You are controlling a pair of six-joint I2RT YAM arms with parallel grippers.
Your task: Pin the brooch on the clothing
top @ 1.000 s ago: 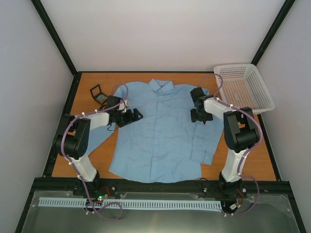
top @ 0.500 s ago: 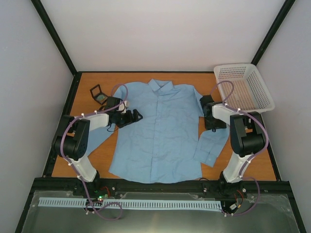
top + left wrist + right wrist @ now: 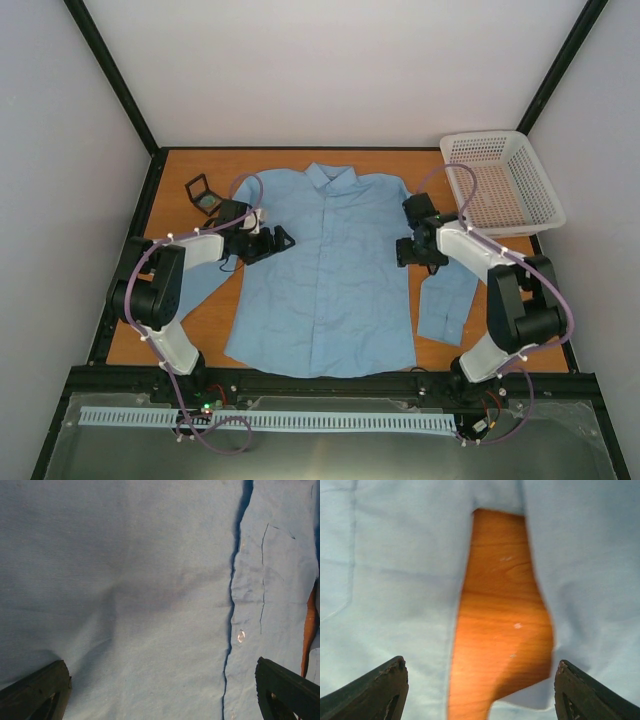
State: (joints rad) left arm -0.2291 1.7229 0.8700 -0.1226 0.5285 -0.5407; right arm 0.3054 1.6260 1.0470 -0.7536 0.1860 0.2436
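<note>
The light blue long-sleeved fabric shirt (image 3: 330,280) lies flat mid-tabletop (image 3: 260,162), its collar toward the far edge. The left claw (image 3: 160,665) is spread wide over its chest. The right claw (image 3: 480,662) is also wide, over the sleeve gap. The tiny greenish-grey round brooch (image 3: 210,203) sits at the small black hinged box (image 3: 198,187), near the far-left corner.

Both arms start at the near edge and bend at the elbow. The left arm (image 3: 158,290) stands at the left side, and its forearm reaches to the right, with the left gripper (image 3: 276,240) low and pointing right. The right arm (image 3: 520,305) folds at the right side, and its forearm reaches far and left to the right gripper (image 3: 408,250). In each wrist view the two fingers stand wide apart.
</note>
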